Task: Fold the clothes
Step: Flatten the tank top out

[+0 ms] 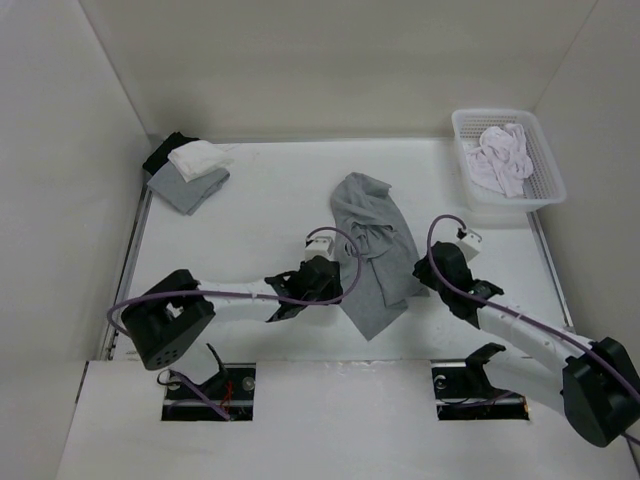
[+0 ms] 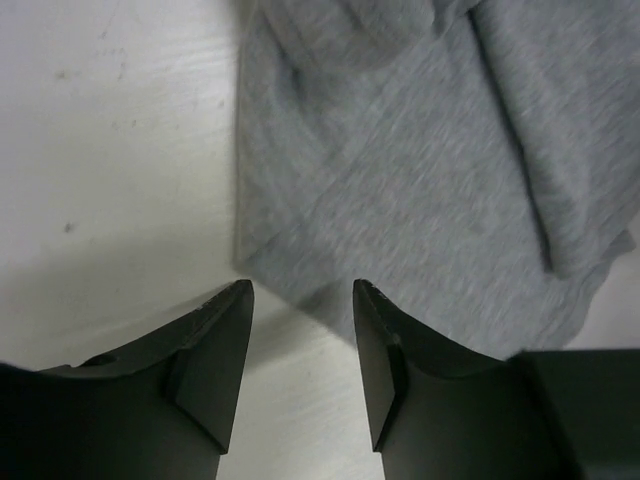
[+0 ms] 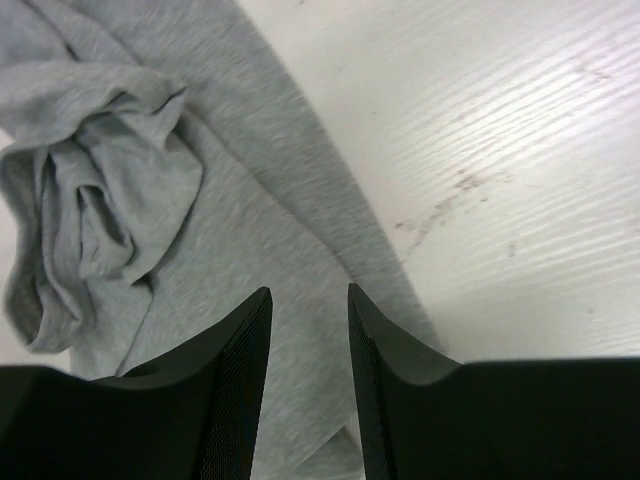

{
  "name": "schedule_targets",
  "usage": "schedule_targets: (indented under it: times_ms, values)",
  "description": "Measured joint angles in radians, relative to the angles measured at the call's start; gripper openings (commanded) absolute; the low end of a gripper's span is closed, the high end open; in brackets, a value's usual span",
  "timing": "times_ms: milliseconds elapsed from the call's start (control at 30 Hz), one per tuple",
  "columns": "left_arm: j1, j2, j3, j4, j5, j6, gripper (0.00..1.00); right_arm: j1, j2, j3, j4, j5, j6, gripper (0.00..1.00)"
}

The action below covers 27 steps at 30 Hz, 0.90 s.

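The clothes, a grey T-shirt (image 1: 372, 250), lie crumpled in a long heap in the middle of the table, also seen in the left wrist view (image 2: 420, 170) and the right wrist view (image 3: 150, 200). My left gripper (image 1: 335, 272) hovers at the shirt's left edge; its jaws (image 2: 302, 290) stand open with bare table between them and the shirt's hem just beyond the tips. My right gripper (image 1: 432, 268) is at the shirt's right edge, jaws (image 3: 308, 292) open over grey fabric, gripping nothing.
A white mesh basket (image 1: 545, 190) holding white garments (image 1: 502, 158) stands at the back right. A small stack of black, white and grey cloths (image 1: 188, 168) lies at the back left. White walls enclose the table.
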Motion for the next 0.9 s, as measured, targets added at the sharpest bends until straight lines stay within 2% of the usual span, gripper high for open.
schedule_targets:
  times_ms: [200, 333, 367, 433, 467, 533, 600, 633, 667, 767, 900]
  values:
    - [0.033, 0.105, 0.049, 0.098, 0.021, -0.021, 0.11, -0.034, 0.002, -0.012, -0.014, 0.007, 0.0, 0.4]
    - [0.122, 0.12, 0.049, 0.127, 0.033, -0.047, 0.03, -0.036, 0.079, -0.011, -0.012, -0.013, -0.014, 0.38]
    - [0.141, 0.12, 0.049, 0.127, 0.032, -0.051, 0.03, -0.036, 0.093, -0.01, -0.013, -0.019, -0.016, 0.38]
    - [0.187, 0.12, 0.048, 0.127, 0.031, -0.056, 0.03, -0.036, 0.131, 0.002, -0.019, -0.034, -0.029, 0.26]
    - [0.237, 0.115, 0.046, 0.126, 0.029, -0.058, 0.03, -0.034, 0.154, 0.016, -0.021, -0.047, -0.038, 0.14]
    - [0.296, 0.093, 0.034, 0.122, 0.024, -0.058, 0.07, -0.016, 0.205, 0.064, -0.01, -0.103, -0.058, 0.09]
    - [0.354, 0.058, 0.016, 0.114, 0.026, -0.057, 0.15, 0.008, 0.27, 0.112, 0.011, -0.15, -0.071, 0.09]
    - [0.41, 0.029, 0.006, 0.11, 0.023, -0.057, 0.23, 0.021, 0.312, 0.142, 0.026, -0.17, -0.08, 0.11]
    - [0.449, 0.014, 0.004, 0.109, 0.018, -0.056, 0.27, 0.026, 0.332, 0.156, 0.034, -0.179, -0.086, 0.16]
    - [0.511, -0.016, 0.0, 0.1, 0.006, -0.051, 0.28, 0.039, 0.408, 0.22, 0.054, -0.195, -0.1, 0.27]
    - [0.485, -0.143, -0.061, 0.031, -0.008, -0.032, 0.28, 0.056, 0.39, 0.227, 0.065, -0.18, -0.105, 0.31]
